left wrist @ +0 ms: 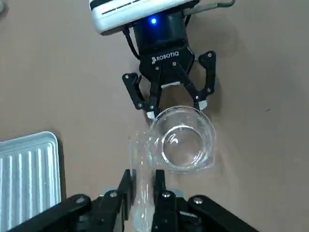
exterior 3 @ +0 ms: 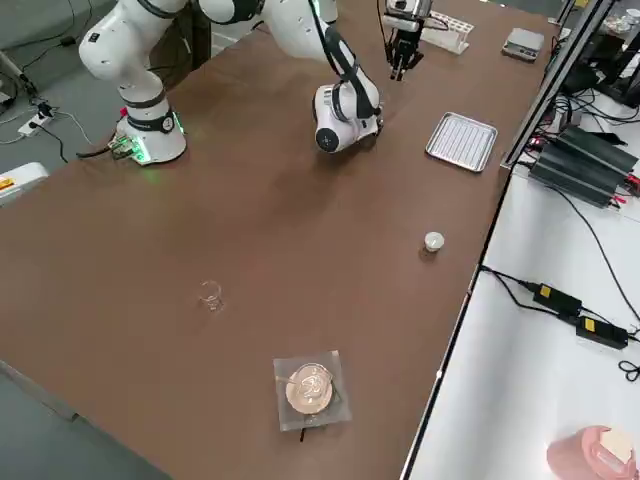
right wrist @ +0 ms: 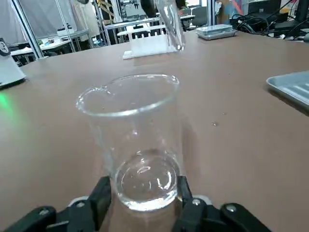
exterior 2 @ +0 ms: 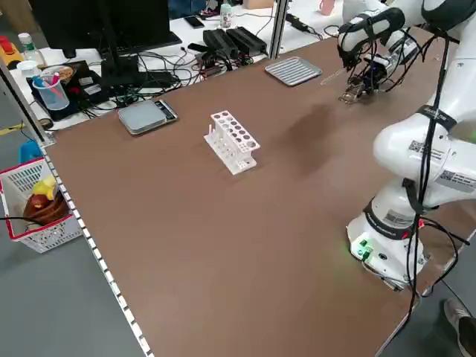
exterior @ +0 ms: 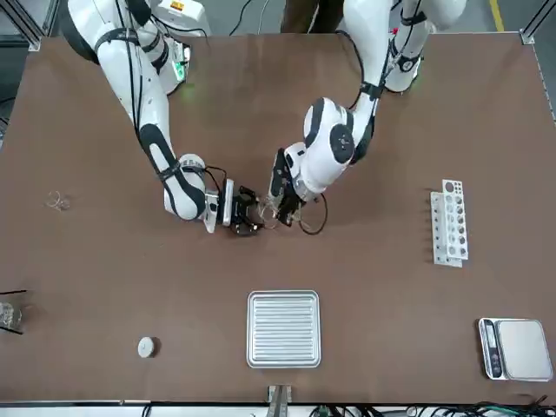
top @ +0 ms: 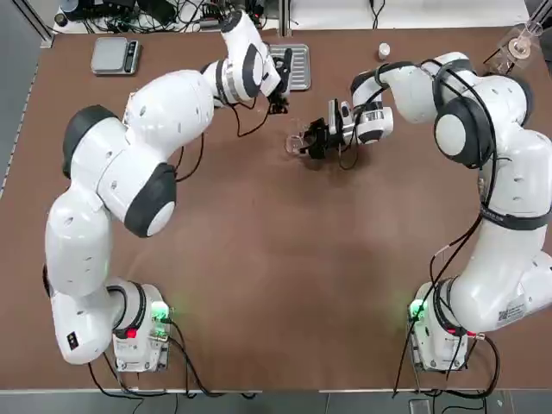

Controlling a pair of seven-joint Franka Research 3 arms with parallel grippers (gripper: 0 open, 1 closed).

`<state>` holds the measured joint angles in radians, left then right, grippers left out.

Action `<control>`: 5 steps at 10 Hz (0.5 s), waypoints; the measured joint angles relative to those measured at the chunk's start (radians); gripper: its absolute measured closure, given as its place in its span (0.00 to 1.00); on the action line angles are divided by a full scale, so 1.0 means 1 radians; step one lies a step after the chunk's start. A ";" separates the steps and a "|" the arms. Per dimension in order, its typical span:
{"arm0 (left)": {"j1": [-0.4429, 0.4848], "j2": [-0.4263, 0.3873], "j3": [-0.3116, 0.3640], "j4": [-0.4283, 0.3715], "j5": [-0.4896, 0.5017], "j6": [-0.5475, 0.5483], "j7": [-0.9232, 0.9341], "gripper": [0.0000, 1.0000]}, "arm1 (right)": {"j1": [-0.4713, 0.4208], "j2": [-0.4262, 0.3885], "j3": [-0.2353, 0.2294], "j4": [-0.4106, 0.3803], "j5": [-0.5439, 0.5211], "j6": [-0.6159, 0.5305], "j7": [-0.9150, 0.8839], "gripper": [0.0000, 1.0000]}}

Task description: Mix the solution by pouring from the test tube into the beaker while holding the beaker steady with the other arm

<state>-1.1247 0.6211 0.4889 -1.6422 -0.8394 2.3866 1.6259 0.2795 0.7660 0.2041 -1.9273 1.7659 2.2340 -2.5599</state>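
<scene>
Mid-table, the right gripper (right wrist: 140, 205) clamps the beaker (right wrist: 133, 140) between its 2 fingers. The left gripper (left wrist: 142, 193) pinches the test tube (left wrist: 140, 164) well back from its rim; tip slowly, mouth inside the lip.

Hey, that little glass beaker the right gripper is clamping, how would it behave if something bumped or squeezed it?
The beaker is clear, thin-walled glass, so probably fragile and slippery. It looks nearly empty and taller than wide, so likely light and apt to tip. The right gripper holds only its base, so a knock from the test tube could tilt it.
</scene>
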 joint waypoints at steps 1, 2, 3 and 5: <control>-0.005 0.003 0.000 0.008 0.023 0.000 -0.019 0.78 | 0.000 0.000 0.000 0.000 0.000 0.001 0.000 0.45; -0.007 0.009 0.000 0.018 0.046 0.000 -0.030 0.78 | 0.000 0.000 0.000 0.000 0.000 0.001 0.000 0.45; -0.008 0.015 0.000 0.027 0.077 0.000 -0.056 0.78 | -0.001 0.000 0.000 0.000 0.000 0.001 0.000 0.45; -0.007 0.022 0.002 0.036 0.112 0.000 -0.095 0.78 | -0.003 0.000 0.000 0.000 0.000 0.001 0.000 0.45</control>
<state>-1.1322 0.6433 0.4909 -1.6067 -0.7273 2.3865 1.5314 0.2766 0.7660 0.2040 -1.9273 1.7659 2.2353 -2.5596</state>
